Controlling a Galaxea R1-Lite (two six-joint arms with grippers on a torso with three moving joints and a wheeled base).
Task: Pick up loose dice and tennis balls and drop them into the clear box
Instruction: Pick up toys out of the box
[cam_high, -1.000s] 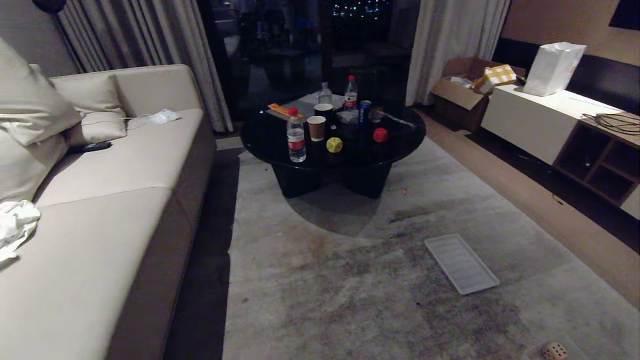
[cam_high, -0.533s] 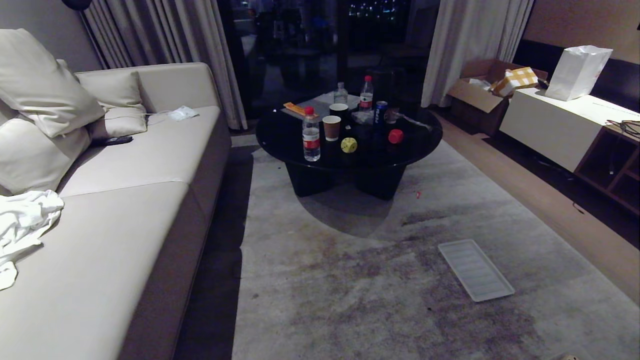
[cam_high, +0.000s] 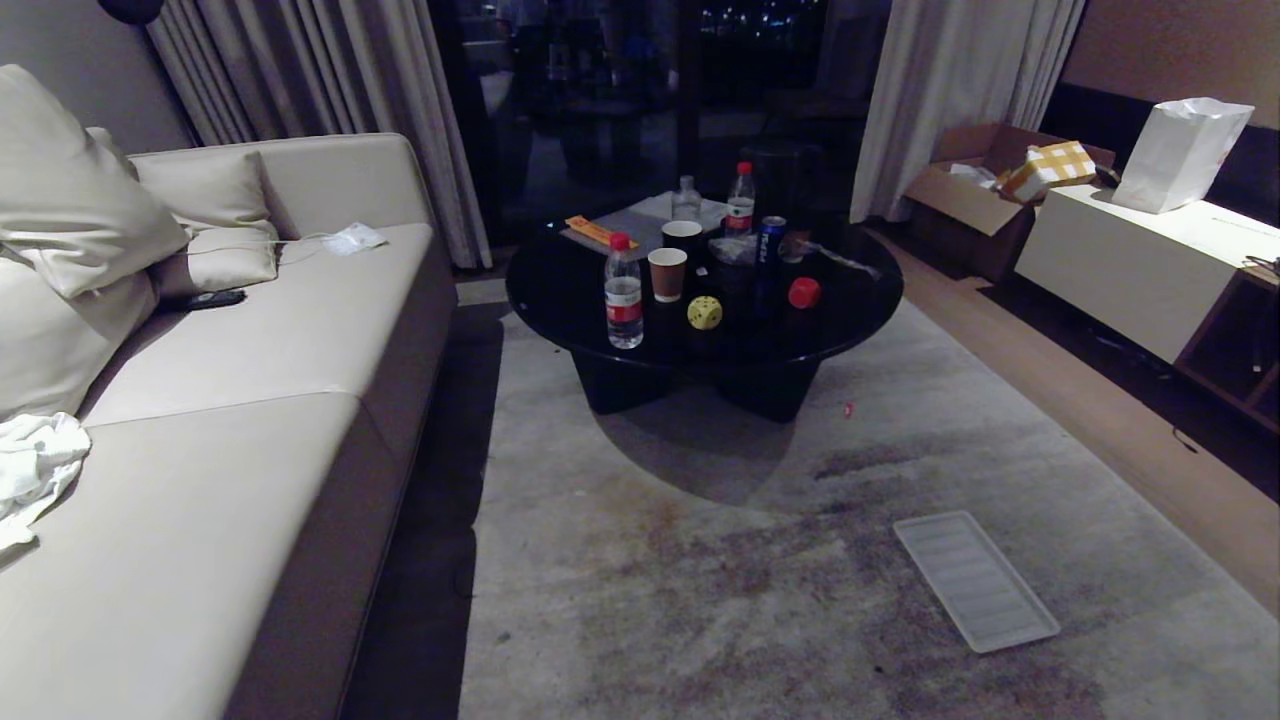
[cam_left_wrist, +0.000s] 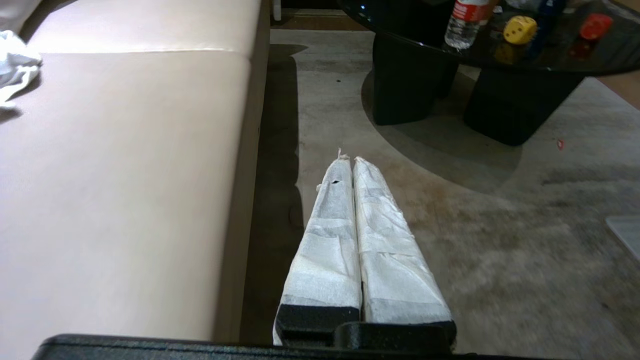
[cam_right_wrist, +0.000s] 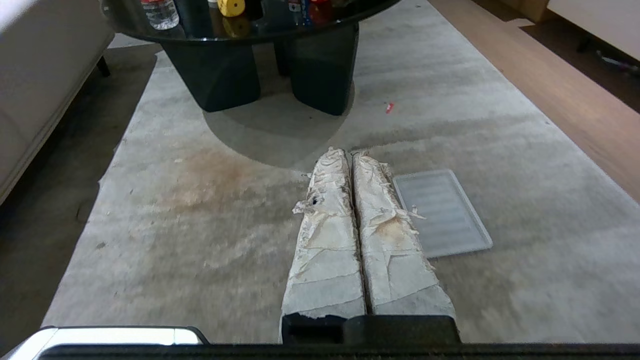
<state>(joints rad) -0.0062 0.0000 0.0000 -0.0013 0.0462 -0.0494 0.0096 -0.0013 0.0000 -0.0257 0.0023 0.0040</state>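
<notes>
A yellow die (cam_high: 704, 312) with dark pips and a red die (cam_high: 803, 292) sit on the round black coffee table (cam_high: 850, 310). Both also show far off in the left wrist view: the yellow die (cam_left_wrist: 520, 29) and the red die (cam_left_wrist: 593, 26). The yellow die (cam_right_wrist: 231, 7) is also in the right wrist view. My left gripper (cam_left_wrist: 348, 160) hangs shut and empty above the rug beside the sofa. My right gripper (cam_right_wrist: 348, 151) is shut and empty above the rug. Neither arm appears in the head view. The clear box and the tennis balls are out of view.
A flat ribbed clear lid (cam_high: 975, 579) lies on the grey rug (cam_high: 700, 600). Water bottles (cam_high: 623, 291), paper cups (cam_high: 666, 274) and a can (cam_high: 771, 240) crowd the table. A beige sofa (cam_high: 230, 420) lines the left side. A low white cabinet (cam_high: 1140, 265) and a cardboard box (cam_high: 965, 195) stand right.
The whole head view has shifted, so the camera has moved: the table and the lid now sit further right and lower. The beige die in the bottom right corner has left the picture.
</notes>
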